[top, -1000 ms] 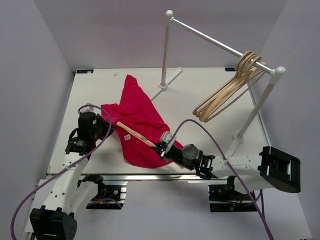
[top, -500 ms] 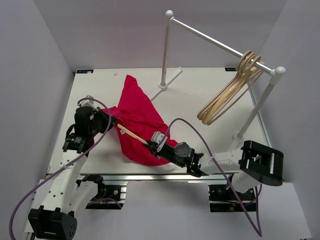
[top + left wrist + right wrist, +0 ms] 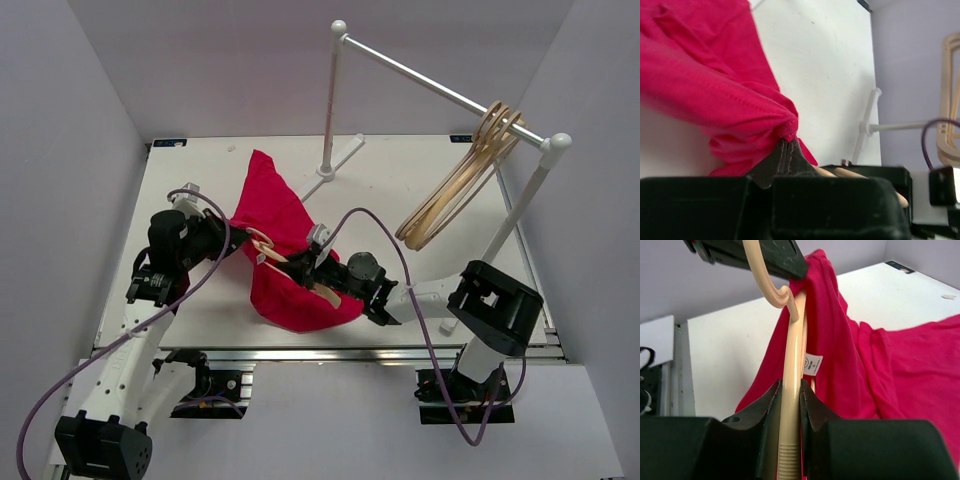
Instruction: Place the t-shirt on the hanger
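The red t-shirt (image 3: 285,250) lies bunched on the white table, its white label (image 3: 812,364) showing in the right wrist view. My left gripper (image 3: 233,243) is shut on a fold of the shirt's edge (image 3: 785,127) and lifts it. My right gripper (image 3: 312,277) is shut on an arm of the pale-wood hanger (image 3: 791,390). The hanger (image 3: 283,258) lies over the shirt, its hook (image 3: 771,287) close to the left gripper. Part of the hanger is hidden in the cloth.
A white rack (image 3: 440,90) stands at the back right with several identical wooden hangers (image 3: 455,190) hung near its right post. The rack's foot (image 3: 330,170) is just behind the shirt. The table's front edge (image 3: 330,345) runs close under the arms.
My right gripper has swung left and away from the front edge with the hanger, bringing its hook up to the left gripper. The left gripper has pulled the shirt's edge up. The shirt has bunched.
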Controlling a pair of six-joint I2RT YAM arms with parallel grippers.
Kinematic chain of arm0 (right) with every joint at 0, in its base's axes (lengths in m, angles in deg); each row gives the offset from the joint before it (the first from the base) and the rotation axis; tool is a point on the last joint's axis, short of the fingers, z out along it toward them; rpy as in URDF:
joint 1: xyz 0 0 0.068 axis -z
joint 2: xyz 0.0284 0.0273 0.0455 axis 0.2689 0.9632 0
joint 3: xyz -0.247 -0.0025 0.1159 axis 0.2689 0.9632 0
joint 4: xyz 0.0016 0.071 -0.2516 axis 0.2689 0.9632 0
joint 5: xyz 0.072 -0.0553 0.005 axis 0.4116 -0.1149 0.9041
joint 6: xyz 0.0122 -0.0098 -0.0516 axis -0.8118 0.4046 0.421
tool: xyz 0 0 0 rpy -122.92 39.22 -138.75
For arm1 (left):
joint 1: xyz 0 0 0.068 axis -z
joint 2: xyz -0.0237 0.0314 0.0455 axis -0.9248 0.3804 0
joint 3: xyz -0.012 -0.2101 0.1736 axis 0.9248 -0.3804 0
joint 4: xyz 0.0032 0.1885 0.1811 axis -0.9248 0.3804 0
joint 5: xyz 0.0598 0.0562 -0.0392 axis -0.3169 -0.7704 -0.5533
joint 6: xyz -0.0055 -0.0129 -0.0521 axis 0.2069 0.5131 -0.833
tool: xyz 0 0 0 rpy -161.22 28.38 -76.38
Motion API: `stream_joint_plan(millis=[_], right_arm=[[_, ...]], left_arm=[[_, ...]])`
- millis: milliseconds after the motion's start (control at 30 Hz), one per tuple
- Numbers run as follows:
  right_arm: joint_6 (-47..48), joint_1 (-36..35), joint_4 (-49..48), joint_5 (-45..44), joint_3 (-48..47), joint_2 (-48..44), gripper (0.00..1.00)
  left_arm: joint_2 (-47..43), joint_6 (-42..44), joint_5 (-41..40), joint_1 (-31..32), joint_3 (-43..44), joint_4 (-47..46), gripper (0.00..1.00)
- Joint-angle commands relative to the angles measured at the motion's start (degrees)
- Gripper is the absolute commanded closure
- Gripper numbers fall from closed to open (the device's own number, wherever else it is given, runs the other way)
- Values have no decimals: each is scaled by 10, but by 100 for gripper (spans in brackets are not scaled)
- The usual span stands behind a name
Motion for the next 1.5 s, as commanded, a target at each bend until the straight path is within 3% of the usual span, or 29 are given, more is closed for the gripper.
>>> stream_joint_plan(millis=[0,200,300,333,367,400,600,733,867,933,1100,1133,1167,1233,1267,1467], right_arm=[[-59,12,-91,105,-49,25,100],[-89,19,-141,127,-68,66,100],[-131,38,-188,111,-42,61,100],[-138,43,-215,109,-32,58,100],[-145,55,-227,102,-21,52,100],[-155,59,-239,101,-5,50,100],[-156,82,-230,114,15,17,100],[-161,92,-244,102,33,-2,100],[-193,109,-260,126,37,-14,100],[-202,117,-246,136,41,-45,100],[-162,124,-90,147,45,-156,100],[-152,124,-61,138,42,-192,100],[-141,124,-30,134,37,-208,100],[-108,124,55,126,18,-244,100],[-101,124,89,122,13,-253,100],[-69,124,178,142,-38,-267,100]], left_arm=[[7,8,61,19,2,-55,100],[60,27,51,91,31,-72,98],[76,42,45,108,48,-52,74],[73,46,32,108,52,-37,53],[64,50,23,108,57,-30,20],[58,58,17,108,67,-24,2],[28,80,-30,108,141,4,2],[49,108,-14,108,216,14,2],[75,186,-21,108,304,37,2],[98,290,8,108,342,44,2],[182,518,65,108,452,72,2],[201,562,117,108,474,112,2],[230,691,164,107,502,142,2],[242,821,252,108,514,245,2],[241,901,258,107,520,270,2],[218,1077,257,107,523,404,2]])
